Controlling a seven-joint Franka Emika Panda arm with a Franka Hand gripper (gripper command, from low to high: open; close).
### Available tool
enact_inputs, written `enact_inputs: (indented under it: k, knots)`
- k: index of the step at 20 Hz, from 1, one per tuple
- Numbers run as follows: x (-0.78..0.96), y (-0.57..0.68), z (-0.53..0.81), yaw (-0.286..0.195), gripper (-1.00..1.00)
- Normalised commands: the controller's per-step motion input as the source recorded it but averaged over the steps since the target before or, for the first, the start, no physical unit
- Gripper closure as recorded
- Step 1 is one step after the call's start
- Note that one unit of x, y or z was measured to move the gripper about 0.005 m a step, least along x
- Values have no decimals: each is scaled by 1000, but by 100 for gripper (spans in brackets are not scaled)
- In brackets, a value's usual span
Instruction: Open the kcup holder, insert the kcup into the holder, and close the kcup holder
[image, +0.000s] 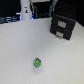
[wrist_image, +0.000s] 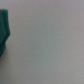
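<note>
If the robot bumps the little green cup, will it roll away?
Maybe. The kcup looks round, so on its side it could roll across the smooth white table. It is tiny beside the black holder, so it is probably light and slides easily. Which way up it sits is too blurry to tell.
</note>
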Motion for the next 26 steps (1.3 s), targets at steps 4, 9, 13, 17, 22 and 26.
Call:
enact_inputs:
  k: [4,9,13,17,22,26]
  knots:
    - [-187,292,121,-113,-100]
    - [-284,469,87,-164,-100]
    - [-284,575,14,-181,-100]
    - [-280,644,12,-180,-100]
    - [-286,658,0,-169,-100]
    - [-253,685,-37,-158,-100]
